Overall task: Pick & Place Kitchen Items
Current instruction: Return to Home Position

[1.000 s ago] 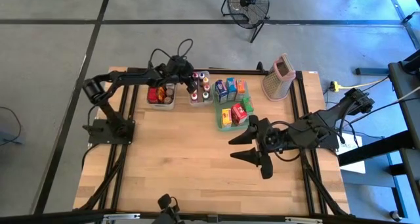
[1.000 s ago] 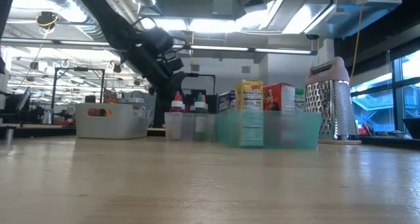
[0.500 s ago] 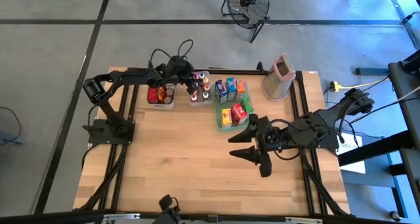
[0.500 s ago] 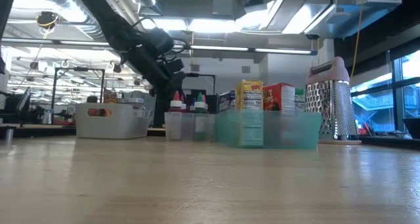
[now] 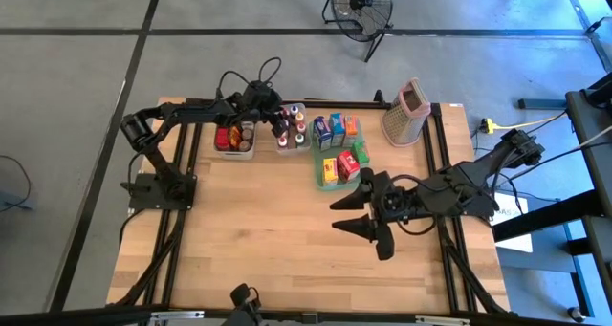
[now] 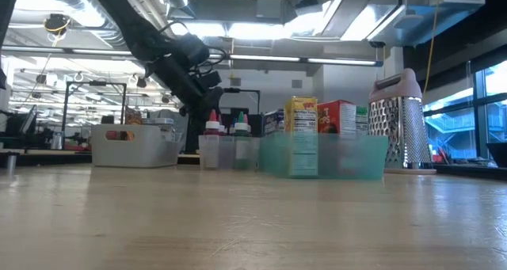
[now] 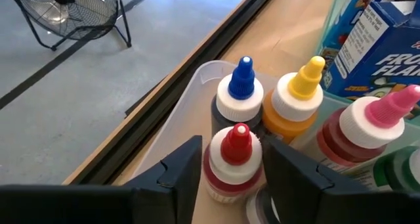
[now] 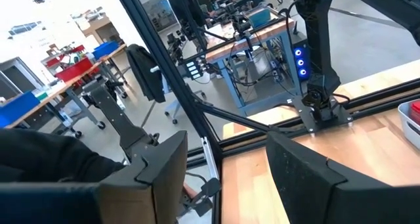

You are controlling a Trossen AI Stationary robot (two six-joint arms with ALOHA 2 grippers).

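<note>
Bottle [image 7: 233, 171] with red cap stands upright between the left gripper's [image 7: 233, 148] parted fingers, long axis vertical, nozzle up; right gripper [image 5: 351, 215] waits well apart, fingers spread.

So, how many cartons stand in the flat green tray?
6. By the wooden table's edge: two blue cartons, one orange carton. Toward its middle: yellow carton, red carton, green carton. None seems hidden.
</note>
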